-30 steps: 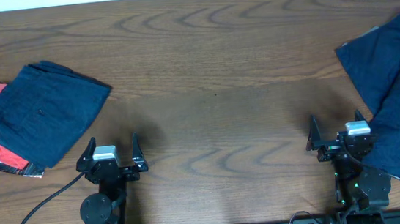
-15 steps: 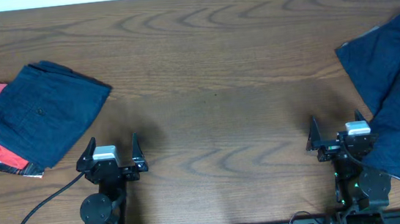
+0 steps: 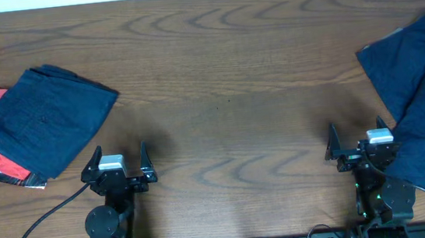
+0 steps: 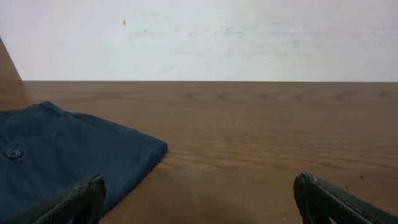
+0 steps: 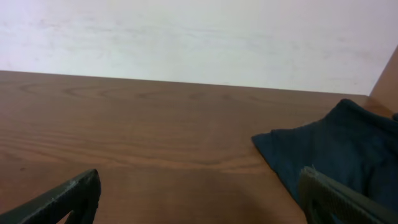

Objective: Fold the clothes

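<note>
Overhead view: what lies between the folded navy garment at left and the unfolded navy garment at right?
Only bare brown wooden table separates the folded dark navy fabric garment from the unfolded dark navy fabric garment, as the overhead view shows.

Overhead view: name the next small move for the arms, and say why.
Probably reach the open, empty right gripper to the loose dark navy fabric garment beside it and grip its near edge. It lies unfolded on the right, while the folded navy garment at left looks done.
</note>
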You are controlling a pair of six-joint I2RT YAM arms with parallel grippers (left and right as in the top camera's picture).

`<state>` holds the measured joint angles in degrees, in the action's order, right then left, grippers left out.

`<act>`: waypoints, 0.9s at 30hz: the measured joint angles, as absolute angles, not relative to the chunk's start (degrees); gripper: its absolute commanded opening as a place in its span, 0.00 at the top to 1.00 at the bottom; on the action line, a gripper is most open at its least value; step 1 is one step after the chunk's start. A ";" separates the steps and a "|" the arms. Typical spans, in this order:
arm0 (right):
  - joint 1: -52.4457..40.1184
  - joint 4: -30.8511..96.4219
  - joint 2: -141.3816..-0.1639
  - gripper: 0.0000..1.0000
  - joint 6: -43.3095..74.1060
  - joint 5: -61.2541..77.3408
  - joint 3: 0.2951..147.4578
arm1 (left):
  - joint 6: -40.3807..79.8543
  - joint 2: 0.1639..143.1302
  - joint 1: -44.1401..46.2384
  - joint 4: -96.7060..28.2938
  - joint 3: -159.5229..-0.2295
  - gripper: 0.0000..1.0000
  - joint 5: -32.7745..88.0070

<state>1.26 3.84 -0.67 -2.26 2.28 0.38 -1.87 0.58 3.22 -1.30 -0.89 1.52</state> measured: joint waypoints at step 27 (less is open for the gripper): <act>1.26 45.82 -41.41 0.01 2.59 -1.10 41.39 | 8.38 26.37 3.22 -34.26 -32.16 0.02 10.83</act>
<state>1.26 45.82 -41.41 2.59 -1.10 41.39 8.38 26.37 3.22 -34.26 -32.16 10.83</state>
